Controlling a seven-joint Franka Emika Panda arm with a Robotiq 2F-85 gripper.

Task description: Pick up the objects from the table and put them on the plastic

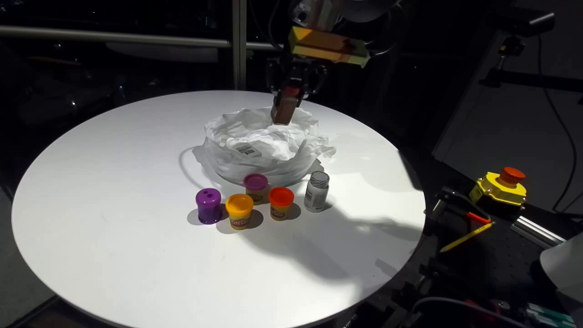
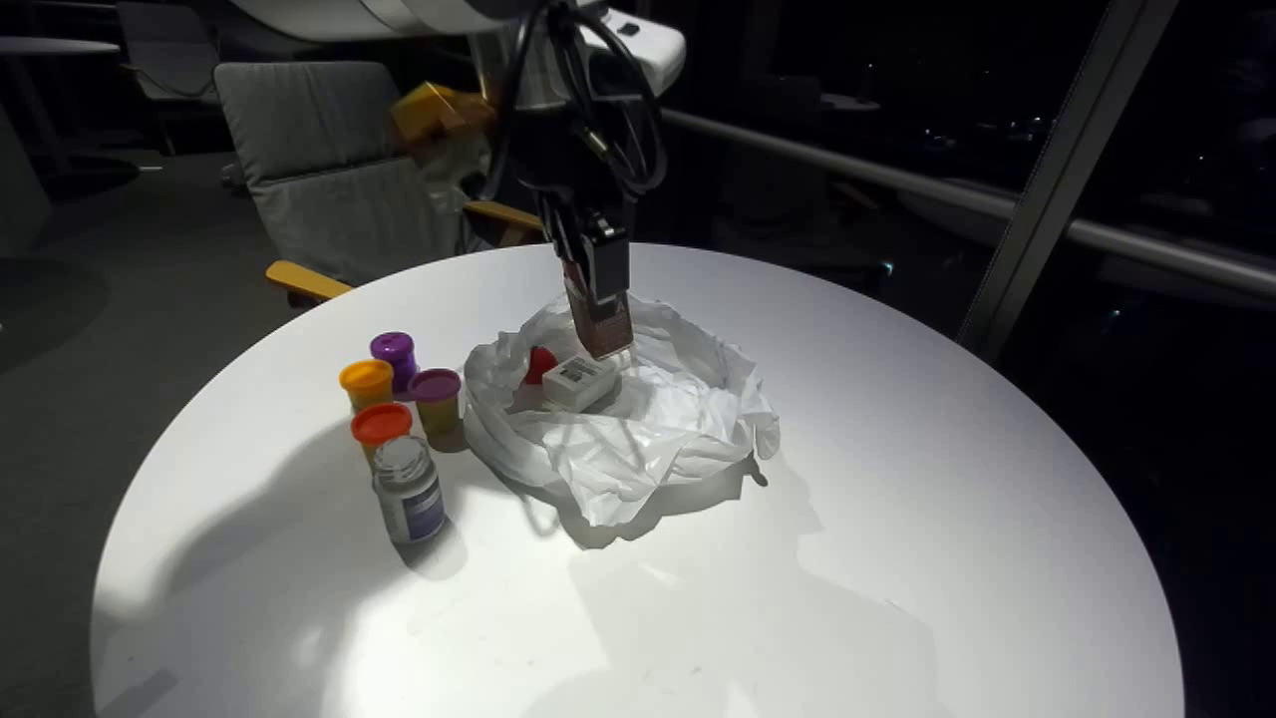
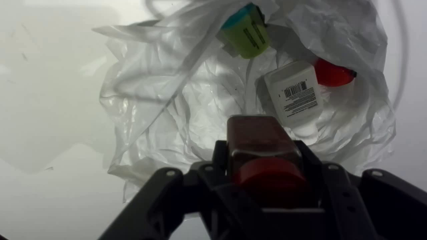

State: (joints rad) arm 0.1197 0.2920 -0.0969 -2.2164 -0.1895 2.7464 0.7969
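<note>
My gripper (image 1: pixel 287 93) is shut on a brown bottle with a red cap (image 3: pixel 258 133), one finger on each side of it. The bottle hangs above the plastic (image 2: pixel 688 409), a crumpled whitish film with raised edges. On the film lie a white barcoded container (image 3: pixel 295 96), a yellow-green jar with a teal end (image 3: pixel 248 36) and a red item (image 3: pixel 333 73) partly covered by a fold. Beside the plastic stand a purple jar (image 1: pixel 209 209), an orange-yellow-lidded jar (image 1: pixel 239 212), a magenta-lidded jar (image 1: pixel 256 187), a red-lidded jar (image 1: pixel 281 205) and a greyish-white bottle (image 1: pixel 316 193).
Everything rests on a round white table (image 1: pixel 114 182). Past its edge, a yellow box with a red button (image 1: pixel 501 187) and a yellow pencil (image 1: pixel 467 237) sit on a dark surface. In an exterior view a grey chair (image 2: pixel 309 150) stands behind the table.
</note>
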